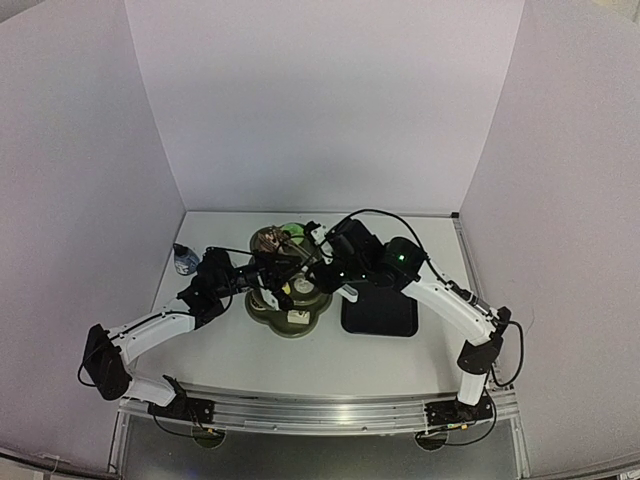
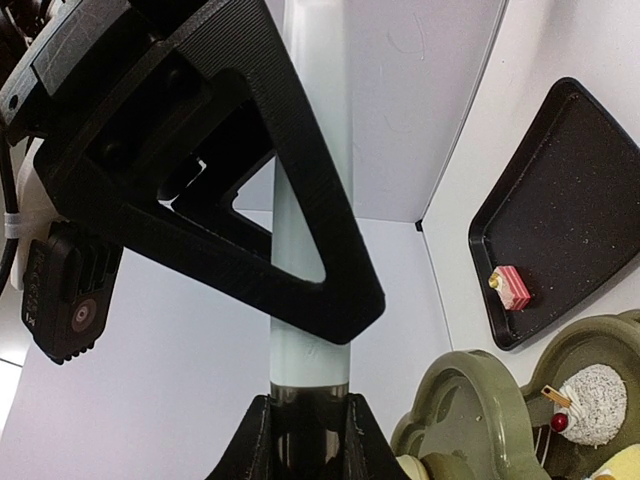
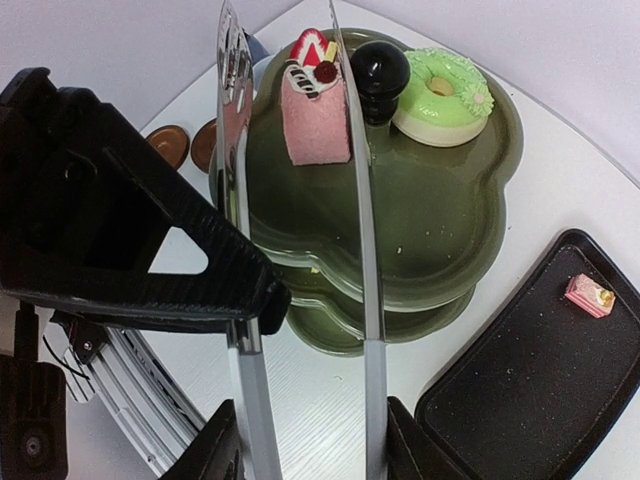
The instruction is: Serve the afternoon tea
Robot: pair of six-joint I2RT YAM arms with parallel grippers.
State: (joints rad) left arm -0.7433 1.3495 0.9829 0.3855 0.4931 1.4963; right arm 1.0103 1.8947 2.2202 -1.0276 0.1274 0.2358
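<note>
The olive-green stand [image 3: 450, 230] holds a pink cake [image 3: 315, 115] and a green doughnut [image 3: 441, 94] on its top tier, beside the black knob [image 3: 380, 68]. My right gripper [image 3: 305, 440] is shut on metal tongs [image 3: 368, 300]; their blades stand apart on either side of the pink cake. My left gripper [image 2: 310, 435] is shut on a single pale-handled utensil, beside the stand [image 2: 462, 395]. A white cake with a cherry [image 2: 590, 405] lies on a lower tier. Two brown coasters [image 3: 170, 146] lie left of the stand. A bluish cup [image 1: 185, 260] is at the left.
The black tray [image 3: 530, 390] lies right of the stand with one small pink cake [image 3: 589, 295] on it; the same tray [image 2: 570, 190] shows in the left wrist view. Both arms meet over the stand [image 1: 290, 322]. White walls close in the table.
</note>
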